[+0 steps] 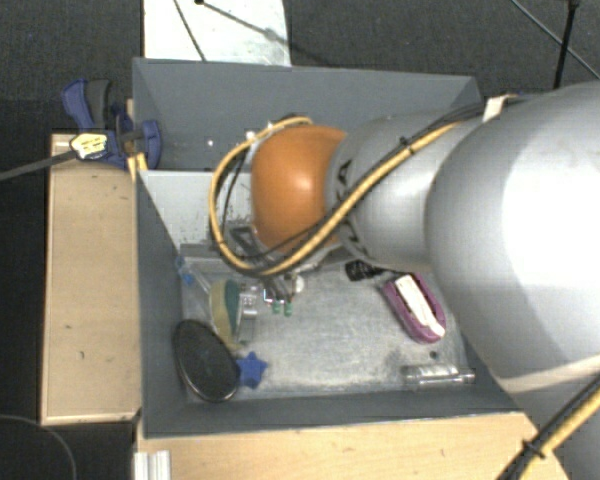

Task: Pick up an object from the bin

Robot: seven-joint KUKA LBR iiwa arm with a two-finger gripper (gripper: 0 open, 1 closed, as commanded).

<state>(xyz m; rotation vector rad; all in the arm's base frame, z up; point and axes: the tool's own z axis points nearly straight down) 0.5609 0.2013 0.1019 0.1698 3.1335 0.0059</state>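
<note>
My gripper (279, 291) reaches down under the orange cover into the left half of the bin. Right beside it, to its left, lies a tan and green oblong thing (226, 309), partly clear, touching or nearly touching the gripper. A black oval disc (204, 360) lies in the front left corner. A small blue piece (251, 369) sits against the disc's right side.
A purple and white oblong thing (418, 309) lies on the right of the bin floor, partly under the arm. A small silver metal piece (437, 374) rests by the front wall. A pale blue bit (188, 274) sits near the left wall. The arm hides the back right.
</note>
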